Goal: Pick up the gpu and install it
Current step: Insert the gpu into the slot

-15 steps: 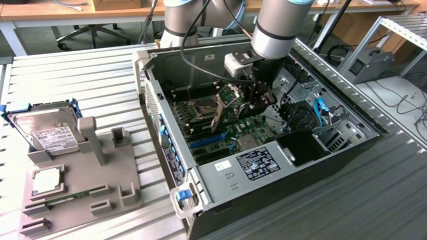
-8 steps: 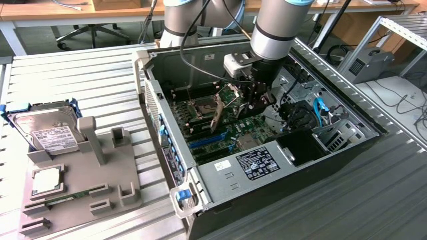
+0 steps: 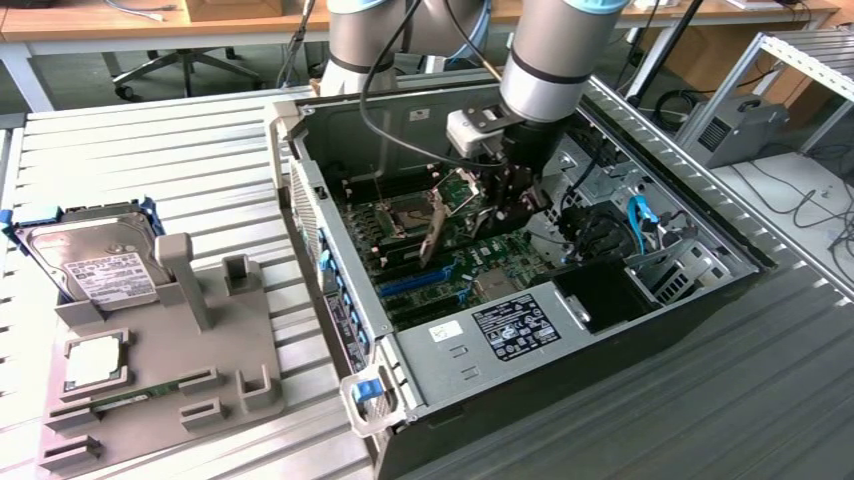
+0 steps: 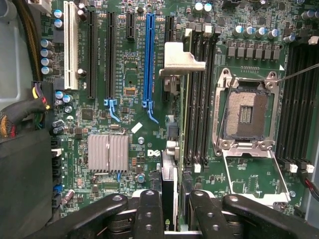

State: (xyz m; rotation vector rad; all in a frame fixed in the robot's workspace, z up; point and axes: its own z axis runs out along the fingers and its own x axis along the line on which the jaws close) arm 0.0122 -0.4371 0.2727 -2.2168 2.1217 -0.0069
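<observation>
Wrist view has the hand [image 4: 175, 211] with its two black fingers [image 4: 149, 211] partly closed, pinching the gpu [image 4: 169, 194] edge-on between them; the card runs away from the fingers toward its silver bracket [image 4: 180, 60], which hangs above the motherboard [image 4: 124, 89] between the blue slot [image 4: 148, 59] and the black memory slots [image 4: 199, 99]. Seen edge-on, the card's faces are hidden, and whether its lower edge touches the board cannot be told.

From the exterior view, the arm [image 3: 547, 60] reaches down into the open computer case [image 3: 534, 300] at the frame's centre, the hand [image 3: 514, 200] holding the gpu [image 3: 447, 235] as a thin tilted plate over the green board. The fingertips are lost in dark clutter there.

Case walls hem the hand on all sides; a black cable bundle [image 3: 587, 235] lies just to the exterior view's right of it. At lower left on the bench [image 3: 160, 150], well apart, a grey parts holder [image 3: 200, 350] carries a hard drive [image 3: 94, 260].
</observation>
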